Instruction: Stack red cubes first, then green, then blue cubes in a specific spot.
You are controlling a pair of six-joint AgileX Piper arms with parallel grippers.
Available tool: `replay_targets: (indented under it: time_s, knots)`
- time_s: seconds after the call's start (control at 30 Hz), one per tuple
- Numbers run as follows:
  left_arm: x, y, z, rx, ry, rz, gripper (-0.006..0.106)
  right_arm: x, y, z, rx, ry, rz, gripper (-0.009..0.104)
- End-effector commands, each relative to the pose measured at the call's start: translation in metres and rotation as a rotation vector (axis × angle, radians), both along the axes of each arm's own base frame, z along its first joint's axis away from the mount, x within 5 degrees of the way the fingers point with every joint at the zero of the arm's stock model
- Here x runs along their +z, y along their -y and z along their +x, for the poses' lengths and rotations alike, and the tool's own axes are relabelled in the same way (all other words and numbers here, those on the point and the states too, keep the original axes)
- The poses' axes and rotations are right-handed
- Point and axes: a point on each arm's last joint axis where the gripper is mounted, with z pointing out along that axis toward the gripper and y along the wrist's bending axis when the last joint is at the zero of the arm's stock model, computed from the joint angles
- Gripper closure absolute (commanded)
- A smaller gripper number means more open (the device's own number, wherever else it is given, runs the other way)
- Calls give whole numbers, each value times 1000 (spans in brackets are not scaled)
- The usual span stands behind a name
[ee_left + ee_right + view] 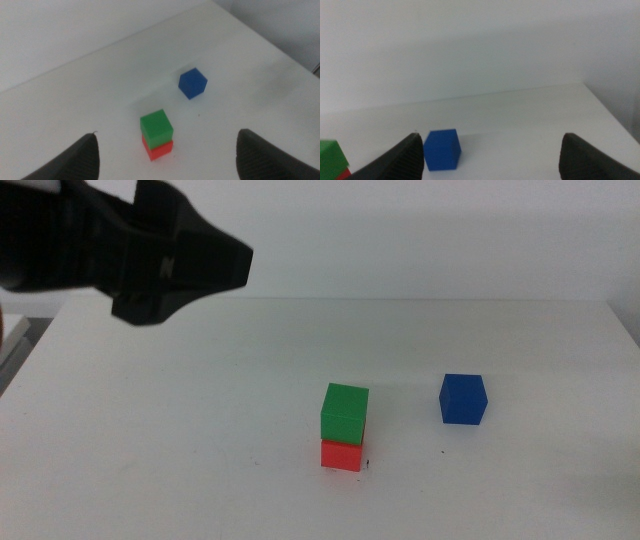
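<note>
A white table [180, 440] with a smooth matte top fills most of the middle view, and its far edge runs straight across the picture beneath a pale, plain wall [420, 230]. At the left border of that view a narrow strip of a darker surface [14, 340] lies beside the table's edge. In the left wrist view the table's corner stands against a greyish background [280, 20].

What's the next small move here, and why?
Probably the right hand, open and empty, should advance to straddle the blue cube. The green cube already sits on the red cube; blue stands alone on the table. The left hand hangs open, raised.
</note>
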Motion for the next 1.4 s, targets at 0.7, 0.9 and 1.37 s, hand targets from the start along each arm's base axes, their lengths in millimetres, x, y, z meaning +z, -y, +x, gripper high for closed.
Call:
replay_targets:
  time_s: [0.7, 0.9, 1.37]
  knots:
    - [1, 1, 0, -5, 10, -17, 7, 49, -2, 25, -14, -321, 77, 2]
    - [1, 1, -1, -5, 8, -15, 7, 78, -11, 103, 66, -791, 5, 2]
    - [1, 0, -1, -5, 5, -13, 7, 20, -26, 222, -17, -981, 368, 2]
